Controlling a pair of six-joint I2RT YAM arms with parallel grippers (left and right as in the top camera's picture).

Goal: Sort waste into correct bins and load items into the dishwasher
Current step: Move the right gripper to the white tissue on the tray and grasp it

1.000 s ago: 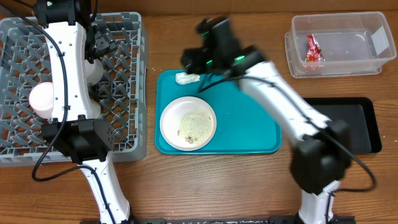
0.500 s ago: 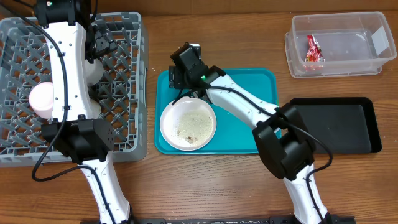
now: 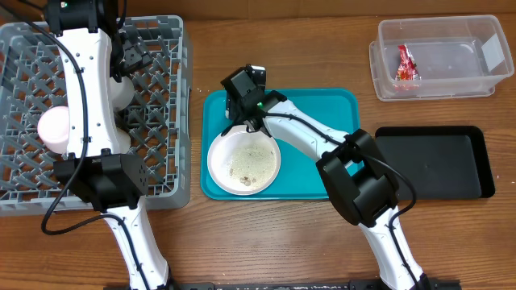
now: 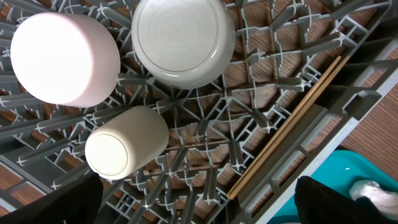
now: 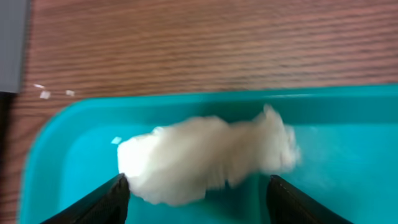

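Note:
A crumpled white tissue (image 5: 208,158) lies in the back left corner of the teal tray (image 3: 322,173). My right gripper (image 5: 198,183) is open and low over the tissue, one finger on each side of it. In the overhead view that gripper (image 3: 246,101) hides the tissue. The white plate (image 3: 243,159) with rice-like scraps (image 3: 250,161) sits on the teal tray. My left gripper (image 4: 196,208) is open above the grey rack (image 3: 161,153). The rack holds a pink bowl (image 4: 65,59), a white bowl (image 4: 183,40), a cup (image 4: 126,149) and chopsticks (image 4: 289,127). The red wrapper (image 3: 405,63) is in the clear tub (image 3: 439,84).
The black tray (image 3: 439,161) lies right of the teal tray, in front of the clear tub. The right arm reaches across the teal tray from the front right. The left arm stands over the rack's middle.
My right gripper has come down over the tissue, which it now covers in the overhead view. The left arm has not moved.

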